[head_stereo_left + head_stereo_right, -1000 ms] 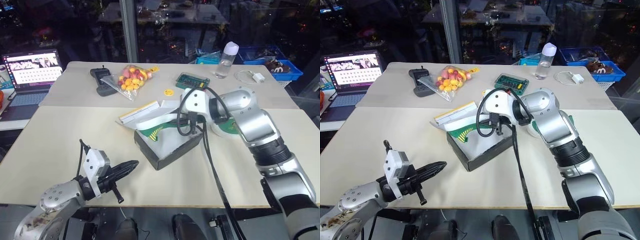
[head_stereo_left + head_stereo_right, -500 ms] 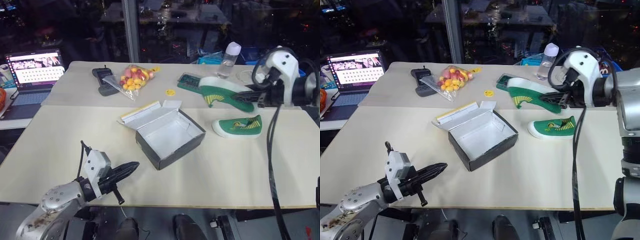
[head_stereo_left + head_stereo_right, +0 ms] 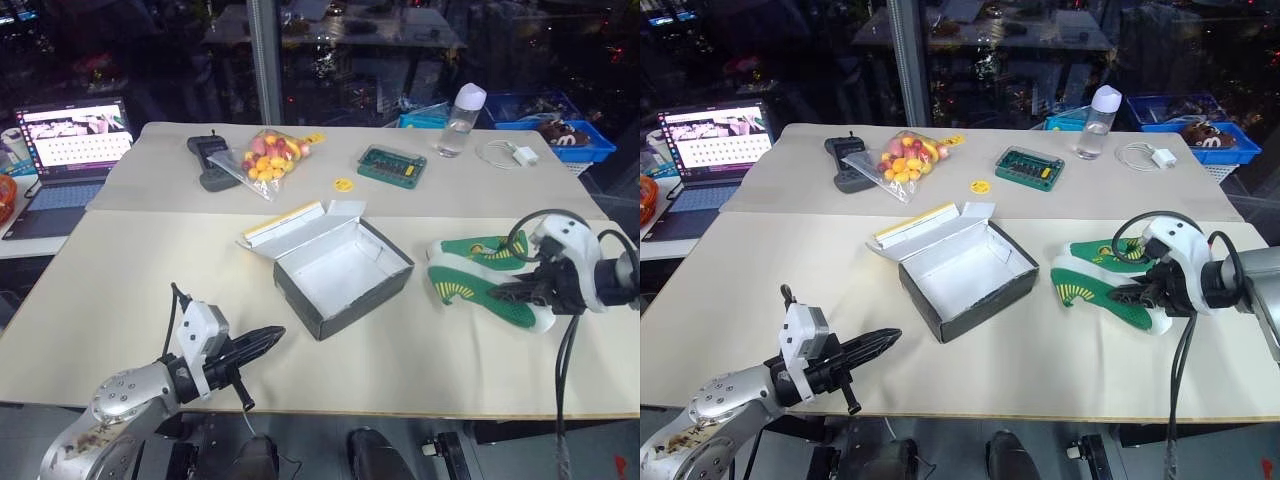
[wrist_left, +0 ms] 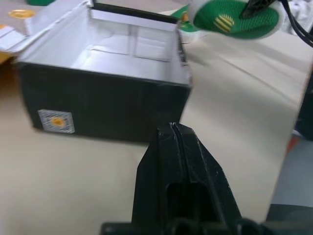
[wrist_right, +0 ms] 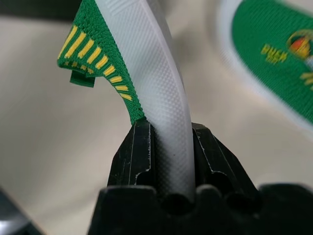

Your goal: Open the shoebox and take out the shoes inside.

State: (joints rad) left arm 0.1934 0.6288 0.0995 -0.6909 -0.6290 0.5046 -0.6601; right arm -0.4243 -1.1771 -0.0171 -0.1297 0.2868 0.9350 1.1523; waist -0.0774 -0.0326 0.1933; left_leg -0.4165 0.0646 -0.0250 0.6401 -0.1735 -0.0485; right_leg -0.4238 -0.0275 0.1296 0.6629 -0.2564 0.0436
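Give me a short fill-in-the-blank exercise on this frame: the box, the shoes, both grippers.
1. The shoebox stands open and its inside is ____.
2. The right gripper is shut on a green ____.
3. The other shoe lies on the ____, beside the held one.
4. The left gripper has its fingers ____ and holds nothing.

Missing words: empty; shoe; table; shut

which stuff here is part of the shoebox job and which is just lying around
Part of the job:
- shoebox, open and empty
- shoe clamped in the right gripper
- other shoe lying on the table

Just lying about:
- bag of fruit
- green case
- bottle
- remote
- laptop
- charger cable
- blue bin
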